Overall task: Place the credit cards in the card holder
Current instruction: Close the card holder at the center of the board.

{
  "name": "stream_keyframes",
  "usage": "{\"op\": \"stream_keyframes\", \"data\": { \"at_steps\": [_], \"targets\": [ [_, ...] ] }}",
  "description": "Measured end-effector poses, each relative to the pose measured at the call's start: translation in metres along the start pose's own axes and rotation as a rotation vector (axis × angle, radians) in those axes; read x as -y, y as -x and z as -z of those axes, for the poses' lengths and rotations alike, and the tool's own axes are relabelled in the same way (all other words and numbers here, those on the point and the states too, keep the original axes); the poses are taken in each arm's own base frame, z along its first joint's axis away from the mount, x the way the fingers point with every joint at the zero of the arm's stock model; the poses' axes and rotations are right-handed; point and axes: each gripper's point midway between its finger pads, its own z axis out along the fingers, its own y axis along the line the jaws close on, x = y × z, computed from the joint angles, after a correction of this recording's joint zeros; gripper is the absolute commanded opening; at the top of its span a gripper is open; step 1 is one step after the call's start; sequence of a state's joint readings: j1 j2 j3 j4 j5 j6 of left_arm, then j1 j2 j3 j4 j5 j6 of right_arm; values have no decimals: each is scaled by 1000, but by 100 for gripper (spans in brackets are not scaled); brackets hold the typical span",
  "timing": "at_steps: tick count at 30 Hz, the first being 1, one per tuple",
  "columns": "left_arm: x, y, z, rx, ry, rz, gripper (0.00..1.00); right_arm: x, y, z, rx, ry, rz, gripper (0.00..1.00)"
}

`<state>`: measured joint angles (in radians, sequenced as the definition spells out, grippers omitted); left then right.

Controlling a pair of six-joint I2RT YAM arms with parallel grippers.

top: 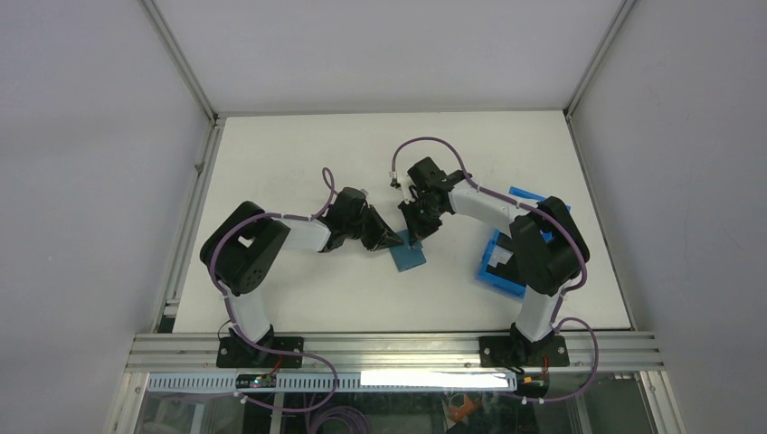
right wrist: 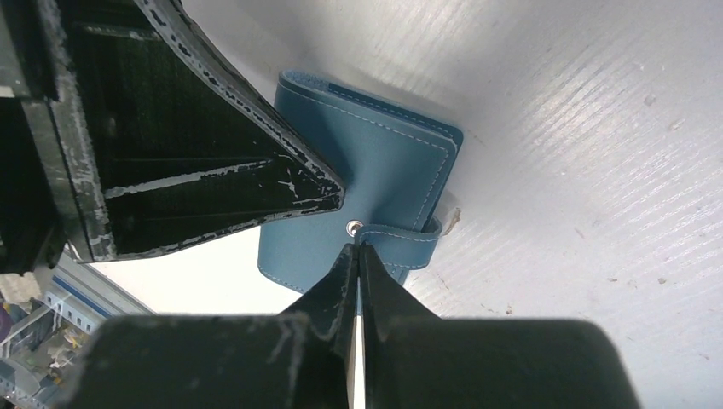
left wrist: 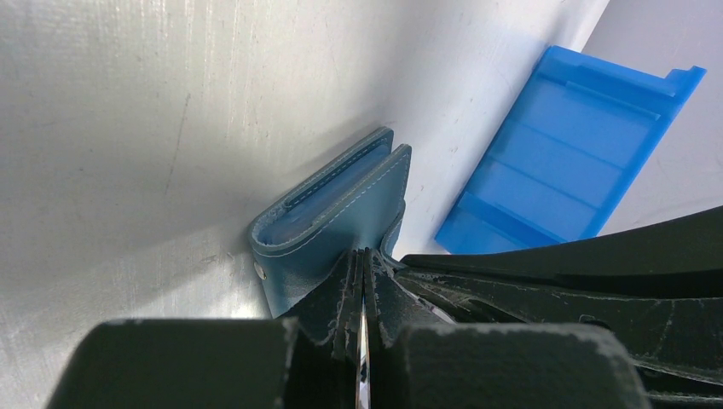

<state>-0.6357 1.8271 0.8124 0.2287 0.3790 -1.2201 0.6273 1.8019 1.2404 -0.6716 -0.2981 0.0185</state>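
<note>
Just ahead of your two tools, the folded wallet [left wrist: 341, 200] lies on the table [top: 298, 154], your left gripper [left wrist: 364, 256] clenched shut against its cover, your right gripper [right wrist: 356, 249] clenched shut at its snap tab [right wrist: 411, 235].

One card holder [right wrist: 401, 162] just ahead of the fingers; two finger pairs, left fingers [left wrist: 328, 308] and right fingers [right wrist: 331, 288]; one blue bin [left wrist: 563, 162] beyond; one bench [top: 298, 154].

Matt, stitched leather card holder [right wrist: 384, 162]; smooth plastic bin [left wrist: 563, 162].
</note>
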Motion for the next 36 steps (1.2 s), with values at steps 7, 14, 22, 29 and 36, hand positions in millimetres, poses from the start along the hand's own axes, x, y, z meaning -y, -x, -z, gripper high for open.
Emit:
{"op": "stream_keyframes", "data": {
  "at_steps": [7, 14, 22, 29, 36],
  "targets": [
    [0, 0, 0, -1, -1, 0, 0, 0, 0, -1, -1, -16, -1, 0],
    [0, 0, 0, 7, -20, 15, 14, 1, -1, -2, -3, -48, 17, 0],
    [21, 0, 33, 55, -33, -59, 30, 4, -1, -2, -2, -66, 19, 0],
    [16, -9, 60, 84, -35, -108, 11, 7, 0, -1, 1, -66, 13, 0],
    [-54, -36, 41, -1, 133, -25, 9, 10, 9, 5, 19, -64, 5, 0]
  ]
}}
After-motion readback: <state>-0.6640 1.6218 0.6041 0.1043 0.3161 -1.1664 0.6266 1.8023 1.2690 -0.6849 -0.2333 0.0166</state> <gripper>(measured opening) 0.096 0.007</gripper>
